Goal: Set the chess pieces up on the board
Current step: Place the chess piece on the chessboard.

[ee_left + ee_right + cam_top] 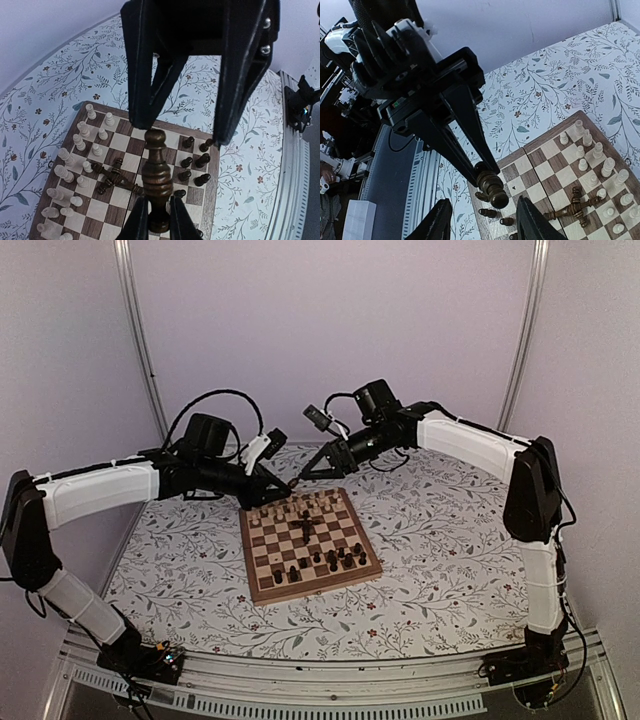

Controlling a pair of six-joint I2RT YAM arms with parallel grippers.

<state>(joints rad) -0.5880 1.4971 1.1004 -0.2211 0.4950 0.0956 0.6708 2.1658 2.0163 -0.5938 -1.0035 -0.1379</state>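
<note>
My left gripper (156,201) is shut on the base of a dark brown chess piece (157,167) and holds it above the board (262,588). My right gripper (484,200) is open, its fingers (144,95) standing apart on either side of the piece's (493,187) round top without touching it. Both grippers meet over the board's far edge, the left gripper (285,486) beside the right gripper (305,476). Pale pieces (75,150) stand along one side and dark pieces (196,161) along the other. A few dark pieces (112,177) lie toppled mid-board.
The board lies on a floral-patterned table cover (440,540). A metal rail (330,685) runs along the near table edge, with the arm bases at its ends. Cables loop above both wrists at the back.
</note>
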